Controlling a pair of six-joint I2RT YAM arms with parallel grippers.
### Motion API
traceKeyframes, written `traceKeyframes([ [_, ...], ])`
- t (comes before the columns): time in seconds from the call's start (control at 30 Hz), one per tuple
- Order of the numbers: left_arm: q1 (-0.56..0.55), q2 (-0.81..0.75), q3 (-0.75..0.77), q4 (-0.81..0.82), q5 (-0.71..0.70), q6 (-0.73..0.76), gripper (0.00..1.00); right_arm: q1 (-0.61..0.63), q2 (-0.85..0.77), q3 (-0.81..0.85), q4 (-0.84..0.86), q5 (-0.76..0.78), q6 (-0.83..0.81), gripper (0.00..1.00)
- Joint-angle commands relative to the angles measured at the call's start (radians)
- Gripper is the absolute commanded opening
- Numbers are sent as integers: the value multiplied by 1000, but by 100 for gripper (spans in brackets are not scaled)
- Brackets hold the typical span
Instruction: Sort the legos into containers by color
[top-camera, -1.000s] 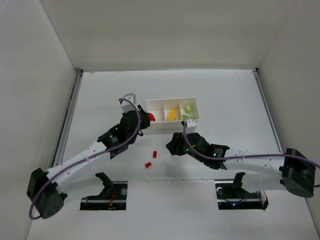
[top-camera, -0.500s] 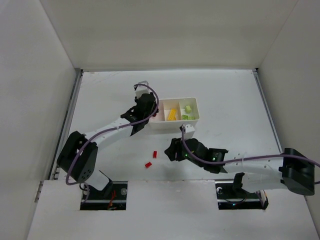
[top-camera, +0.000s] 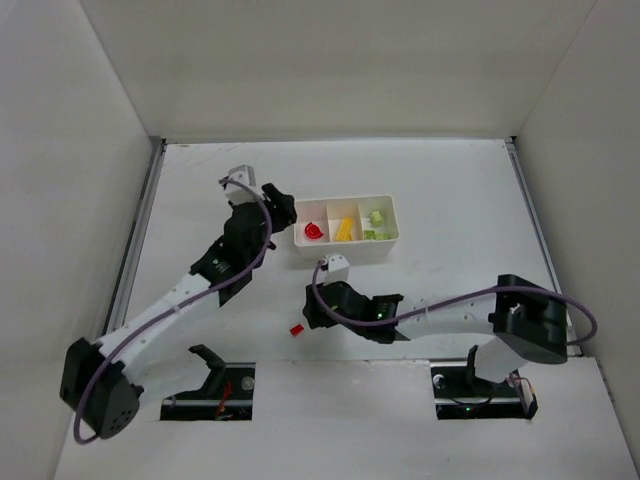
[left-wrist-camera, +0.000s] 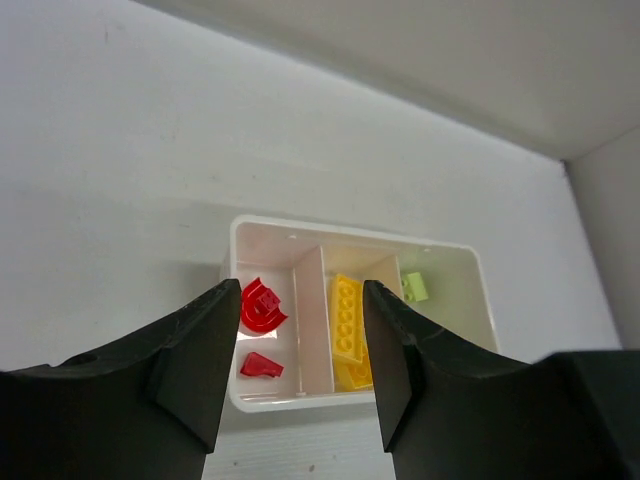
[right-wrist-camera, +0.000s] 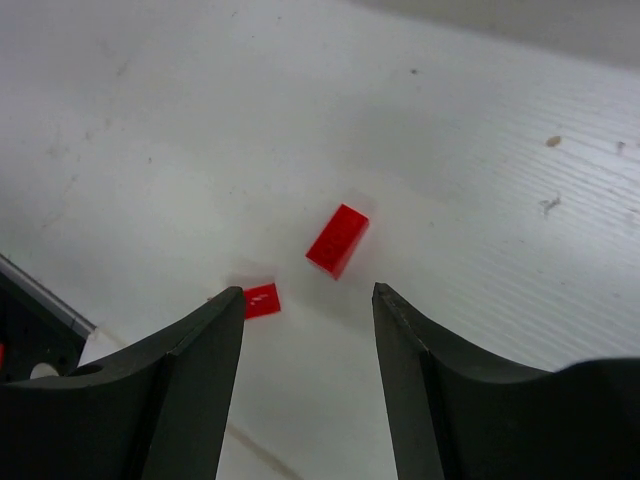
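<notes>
The white tray (top-camera: 346, 199), split into three compartments in a row, holds a curved red piece (left-wrist-camera: 262, 305) and a small red wedge (left-wrist-camera: 260, 366) on the left, yellow plates (left-wrist-camera: 347, 318) in the middle and a light green piece (left-wrist-camera: 416, 287) on the right. A red brick (right-wrist-camera: 338, 240) and a smaller red piece (right-wrist-camera: 261, 300) lie loose outside it, near each other but apart.

The right gripper (right-wrist-camera: 308, 292) has its two dark fingers (right-wrist-camera: 190, 390) spread wide apart, and nothing is in between them. A red brick (right-wrist-camera: 337, 240) lies tilted on the white table (right-wrist-camera: 480, 150), just ahead of the gap. A smaller red piece (right-wrist-camera: 261, 300) lies flat right beside one fingertip.
</notes>
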Motion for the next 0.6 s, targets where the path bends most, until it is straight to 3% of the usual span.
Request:
traceKeyframes([
  [0.0, 20, -151, -95, -73, -44, -50, 49, 17, 94, 103, -34, 80, 12, 60],
  [0.37, 73, -525, -316, -513, -7, -166, 50, 24, 261, 239, -188, 149, 58, 54],
  [0.5, 70, -582, -360, -590, 16, -218, 49, 25, 290, 257, -195, 134, 71, 43],
  [0.57, 57, -599, -380, -612, 22, -239, 49, 25, 287, 263, -206, 132, 72, 31],
])
